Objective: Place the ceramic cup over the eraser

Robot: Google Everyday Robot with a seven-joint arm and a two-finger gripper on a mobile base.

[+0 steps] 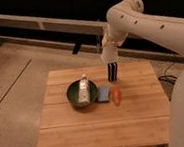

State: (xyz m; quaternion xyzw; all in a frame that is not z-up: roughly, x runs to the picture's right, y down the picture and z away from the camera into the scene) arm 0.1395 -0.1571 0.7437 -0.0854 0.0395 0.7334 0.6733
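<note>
The cream ceramic cup (110,54) hangs in my gripper (110,49), which reaches down from the arm at the upper right and is shut on it. The cup sits directly above the eraser (112,73), a small upright black block with pale stripes standing near the back edge of the wooden table (102,124). I cannot tell whether the cup's lower end and the eraser's top touch.
A dark green bowl (72,99) on the table's left middle holds a white bottle (84,89) lying tilted in it. A flat light-blue pad (104,93) and an orange carrot-shaped thing (117,96) lie just in front of the eraser. A dark wall runs behind the table.
</note>
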